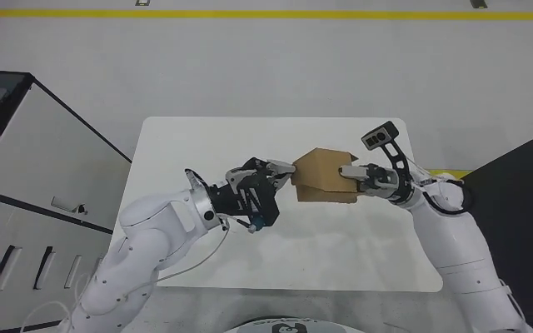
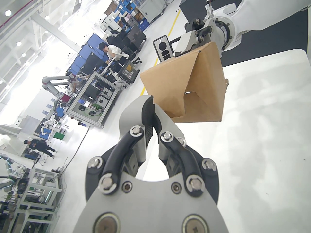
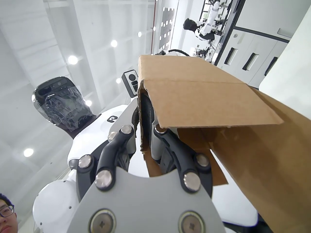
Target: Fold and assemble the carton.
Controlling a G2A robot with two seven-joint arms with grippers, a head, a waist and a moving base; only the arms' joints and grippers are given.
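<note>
A brown cardboard carton [image 1: 325, 171] sits over the middle of a white table [image 1: 250, 258], held between two white robot arms that come in from opposite sides. The carton is partly shaped into a box and sits tilted, with one corner ridge uppermost. In the left wrist view its open end [image 2: 201, 86] faces the left arm, with a folded flap standing inside the opening. I cannot tell whether its lower edge rests on the table [image 2: 267, 122].

The left gripper [image 1: 281, 172] is at the carton's left end. Its two fingers [image 2: 159, 120] are drawn close together, leaving only a thin slit, and their tips meet the carton's nearest corner. I cannot tell whether any cardboard lies between them.

The right gripper [image 1: 350, 172] is at the carton's right end. In the right wrist view, this gripper [image 3: 145, 122] is clamped on an upright cardboard wall of the carton [image 3: 206, 98], with a loose flap jutting out above it.
</note>
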